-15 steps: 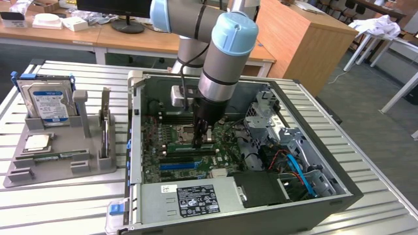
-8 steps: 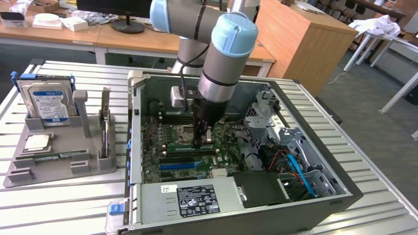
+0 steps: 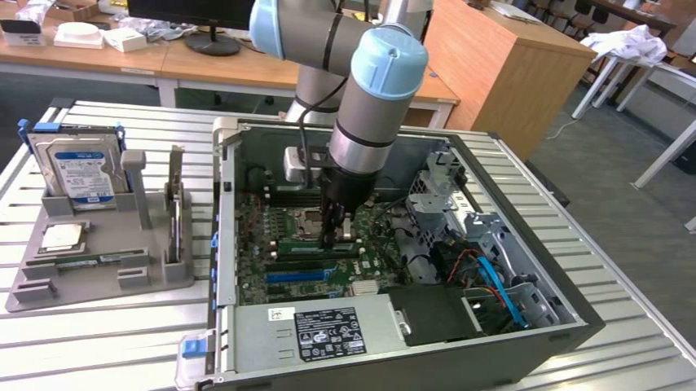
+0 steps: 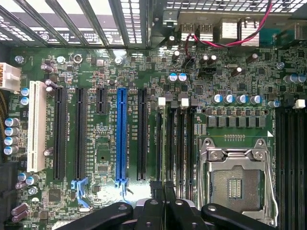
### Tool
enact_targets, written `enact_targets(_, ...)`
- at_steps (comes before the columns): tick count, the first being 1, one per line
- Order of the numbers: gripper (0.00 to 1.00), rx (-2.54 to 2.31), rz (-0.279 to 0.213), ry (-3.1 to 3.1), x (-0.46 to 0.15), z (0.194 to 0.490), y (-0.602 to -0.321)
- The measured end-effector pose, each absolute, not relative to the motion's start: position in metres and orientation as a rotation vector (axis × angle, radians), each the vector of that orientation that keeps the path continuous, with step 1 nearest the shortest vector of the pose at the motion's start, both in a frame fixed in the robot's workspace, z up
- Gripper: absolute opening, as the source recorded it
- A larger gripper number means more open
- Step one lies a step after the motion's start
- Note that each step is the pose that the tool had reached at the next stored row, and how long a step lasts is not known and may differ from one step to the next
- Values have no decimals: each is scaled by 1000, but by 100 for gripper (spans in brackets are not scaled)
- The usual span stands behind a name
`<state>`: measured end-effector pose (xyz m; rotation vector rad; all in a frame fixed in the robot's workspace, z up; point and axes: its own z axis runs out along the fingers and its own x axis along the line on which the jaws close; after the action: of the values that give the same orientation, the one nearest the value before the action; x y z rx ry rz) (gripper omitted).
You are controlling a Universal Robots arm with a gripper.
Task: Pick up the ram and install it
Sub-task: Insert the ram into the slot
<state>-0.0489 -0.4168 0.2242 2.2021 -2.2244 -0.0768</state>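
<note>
Slatted metal bench (image 3: 609,269), open computer case (image 3: 566,326) — gripper (image 3: 335,236) down over motherboard (image 4: 96,191) slots, clamped on upright ram stick (image 4: 169,191), long axis in line with memory slots (image 4: 178,139) directly below.

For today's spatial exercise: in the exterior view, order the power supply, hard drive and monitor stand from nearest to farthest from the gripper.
1. Power supply, inside the case, just in front of the gripper.
2. Hard drive, upright on the grey holder, off to the exterior view's left.
3. Monitor stand, on the desk at the back.
</note>
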Motion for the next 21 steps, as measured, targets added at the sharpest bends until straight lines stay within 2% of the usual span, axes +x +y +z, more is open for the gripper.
enact_targets(21, 11, 2205, -79, -2222, -47, 224, -421)
